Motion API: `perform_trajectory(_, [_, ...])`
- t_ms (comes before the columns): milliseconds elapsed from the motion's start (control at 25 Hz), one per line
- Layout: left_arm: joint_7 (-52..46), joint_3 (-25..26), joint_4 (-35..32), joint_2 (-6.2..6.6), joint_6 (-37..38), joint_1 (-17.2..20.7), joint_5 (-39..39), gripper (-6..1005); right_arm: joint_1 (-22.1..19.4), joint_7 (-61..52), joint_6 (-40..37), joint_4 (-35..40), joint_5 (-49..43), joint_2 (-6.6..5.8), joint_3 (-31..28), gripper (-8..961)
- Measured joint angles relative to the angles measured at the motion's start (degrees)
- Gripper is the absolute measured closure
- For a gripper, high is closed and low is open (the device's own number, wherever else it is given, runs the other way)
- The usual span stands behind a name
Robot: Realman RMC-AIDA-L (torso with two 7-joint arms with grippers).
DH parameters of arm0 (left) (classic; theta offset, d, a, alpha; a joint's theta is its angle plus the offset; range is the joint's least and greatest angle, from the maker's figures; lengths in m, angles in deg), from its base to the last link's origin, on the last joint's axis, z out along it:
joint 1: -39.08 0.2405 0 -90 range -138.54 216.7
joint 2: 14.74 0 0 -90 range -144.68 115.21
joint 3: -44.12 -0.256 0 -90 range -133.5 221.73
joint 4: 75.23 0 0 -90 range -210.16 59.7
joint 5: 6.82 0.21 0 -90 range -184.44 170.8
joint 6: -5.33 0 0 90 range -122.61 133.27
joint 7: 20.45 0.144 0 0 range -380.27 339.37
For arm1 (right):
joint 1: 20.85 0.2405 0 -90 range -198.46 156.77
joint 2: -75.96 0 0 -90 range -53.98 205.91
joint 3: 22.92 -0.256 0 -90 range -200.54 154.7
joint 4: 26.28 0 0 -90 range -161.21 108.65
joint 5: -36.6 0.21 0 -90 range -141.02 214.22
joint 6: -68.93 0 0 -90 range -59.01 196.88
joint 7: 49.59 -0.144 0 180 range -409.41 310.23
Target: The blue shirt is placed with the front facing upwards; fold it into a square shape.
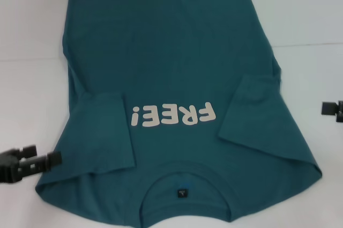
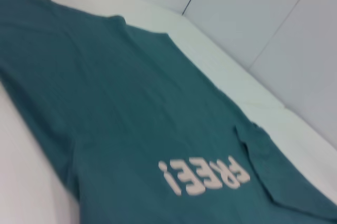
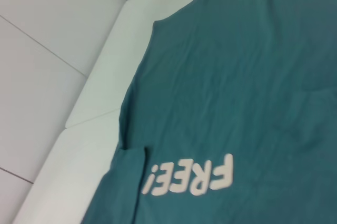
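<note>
Shirt axis: your blue shirt [image 1: 177, 78] runs collar-near to hem-far, lying between both tools.
Left tool [image 1: 40, 159]: just beside the near sleeve; grip open.
Right tool [image 1: 331, 109]: farther off; grip unreadable.

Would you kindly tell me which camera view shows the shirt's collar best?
The head view: the blue shirt's ribbed collar with its dark neck label lies at the near edge. Both wrist views show only the shirt's body and the FREE! lettering, not the collar.
</note>
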Motion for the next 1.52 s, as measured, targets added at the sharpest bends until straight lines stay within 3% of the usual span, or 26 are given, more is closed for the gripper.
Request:
perform_trajectory(240, [-4.5, -0.4, 2.7, -1.26, -0.4, 0.4, 6.9, 56, -1.9, 4.4, 0.6, -0.6, -0.7, 1.04, -0.9, 7])
perform_trajectory(440, [-8.8, 0.0, 2.2, -1.10, -1.9, -1.0, 11.9, 57, -1.7, 5.9, 1.7, -1.7, -1.1, 1.13, -0.9, 7])
perform_trajectory(600, [-10.4, 0.1, 0.9, -0.90, -5.3, -3.2, 16.2, 58, -0.8, 7.1, 3.3, -4.6, -1.2, 0.45, -0.5, 7])
perform_trajectory(960, [-11.5, 0.1, -8.0, 1.05, -6.9, -8.2, 19.7, 60, 0.7, 7.5, 4.7, -6.8, -2.7, -0.37, -0.7, 6])
perform_trajectory(1200, [-11.6, 0.1, -9.3, 1.54, -2.8, -9.3, 19.6, 62, 0.9, 7.4, 5.0, -7.2, -3.2, -0.53, -1.0, 6])
perform_trajectory(1520, [-11.7, 3.6, -5.4, 1.08, -4.2, -8.0, 19.4, 65, 0.9, 7.4, 5.4, -7.2, -3.3, -0.82, -1.0, 8])
